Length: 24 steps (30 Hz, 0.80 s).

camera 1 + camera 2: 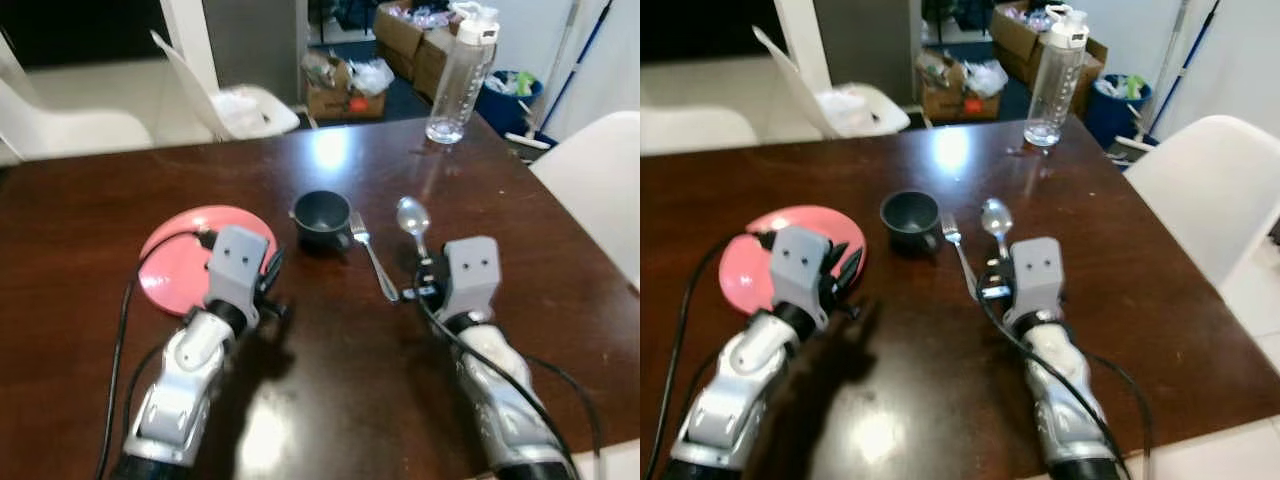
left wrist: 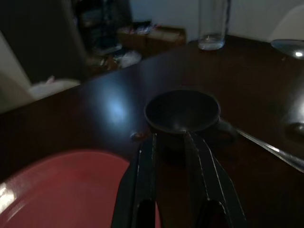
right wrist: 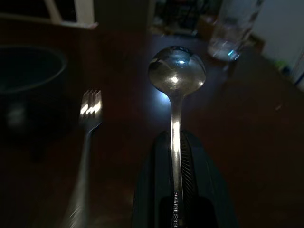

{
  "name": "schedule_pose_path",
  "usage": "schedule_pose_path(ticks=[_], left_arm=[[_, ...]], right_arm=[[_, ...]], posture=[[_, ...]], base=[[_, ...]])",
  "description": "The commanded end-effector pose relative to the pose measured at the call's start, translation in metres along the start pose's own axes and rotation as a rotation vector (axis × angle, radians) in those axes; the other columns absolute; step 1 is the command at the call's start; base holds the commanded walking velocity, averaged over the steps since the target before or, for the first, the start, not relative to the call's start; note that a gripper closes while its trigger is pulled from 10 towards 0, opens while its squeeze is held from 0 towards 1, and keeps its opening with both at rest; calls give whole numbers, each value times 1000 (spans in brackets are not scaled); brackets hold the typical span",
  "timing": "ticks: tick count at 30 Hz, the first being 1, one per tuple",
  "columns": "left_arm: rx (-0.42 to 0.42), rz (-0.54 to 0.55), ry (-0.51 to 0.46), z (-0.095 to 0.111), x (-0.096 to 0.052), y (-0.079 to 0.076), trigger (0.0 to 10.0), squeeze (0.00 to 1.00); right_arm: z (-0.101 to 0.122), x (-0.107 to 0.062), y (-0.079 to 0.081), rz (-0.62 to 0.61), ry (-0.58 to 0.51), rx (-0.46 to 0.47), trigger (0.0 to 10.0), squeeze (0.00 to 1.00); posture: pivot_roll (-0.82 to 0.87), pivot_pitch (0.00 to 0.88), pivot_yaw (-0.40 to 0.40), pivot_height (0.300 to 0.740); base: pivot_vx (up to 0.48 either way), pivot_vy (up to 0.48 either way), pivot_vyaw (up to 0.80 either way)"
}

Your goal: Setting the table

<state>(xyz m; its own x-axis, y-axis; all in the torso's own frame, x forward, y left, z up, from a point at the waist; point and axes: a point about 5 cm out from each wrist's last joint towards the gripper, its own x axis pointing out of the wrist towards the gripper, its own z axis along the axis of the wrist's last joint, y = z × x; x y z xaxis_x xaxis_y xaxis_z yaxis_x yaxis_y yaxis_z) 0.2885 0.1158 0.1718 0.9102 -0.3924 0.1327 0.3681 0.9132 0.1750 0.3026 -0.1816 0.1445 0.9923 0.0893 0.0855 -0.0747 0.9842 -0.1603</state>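
We take the dark cup point(image 1: 322, 217) near the middle of the dark wooden bench point(image 1: 330, 390) as our reference. Just to its right lies the fork point(image 1: 373, 256), tines pointing away from us. Right of the fork lies the spoon point(image 3: 175, 85), bowl pointing away from us, its handle clamped between the closed fingers of the right gripper point(image 3: 176, 156); we see the handle run straight down between the two fingers in the right wrist view. To the left of the cup, and slightly nearer us, sits the pink plate point(image 1: 180, 260). The left gripper point(image 2: 170, 147) hovers over the near right edge of the plate, pointing at the cup; its fingers are parted by a narrow gap and hold nothing, their tips just short of the cup wall. Well beyond the cup, toward the far right corner of the bench, stands a clear water bottle point(image 1: 460, 80) with a white cap
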Motion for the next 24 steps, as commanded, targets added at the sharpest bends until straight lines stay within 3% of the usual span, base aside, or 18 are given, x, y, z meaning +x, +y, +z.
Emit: schedule_pose_path(ticks=[1, 9, 12, 19, 24], left_arm=[[-9, -36, 40, -2, -10, 5, 10000, 0], [0, -60, 48, 6, -20, 13, 10000, 0], [3, -115, 33, 20, -22, 12, 10000, 0], [48, -179, -19, 52, -21, 23, 10000, 0], [55, -172, -19, 57, -20, 28, 10000, 0]], right_arm=[[-3, -5, 3, 44, 6, 13, 10000, 0], [-13, -10, -4, 136, 62, 60, 10000, 0], [-18, -8, -4, 170, 85, 103, 10000, 0], [-11, 5, -7, 150, 47, 77, 10000, 0], [-2, 14, -10, 151, 4, 78, 10000, 0]], posture=[[-8, 71, 70, 740], [-3, 100, 89, 740], [10, 119, 102, 740], [43, 135, 134, 740], [55, 131, 139, 740]], base=[[0, 0, 0], [0, 0, 0], [0, 0, 0], [0, 0, 0], [0, 0, 0]])
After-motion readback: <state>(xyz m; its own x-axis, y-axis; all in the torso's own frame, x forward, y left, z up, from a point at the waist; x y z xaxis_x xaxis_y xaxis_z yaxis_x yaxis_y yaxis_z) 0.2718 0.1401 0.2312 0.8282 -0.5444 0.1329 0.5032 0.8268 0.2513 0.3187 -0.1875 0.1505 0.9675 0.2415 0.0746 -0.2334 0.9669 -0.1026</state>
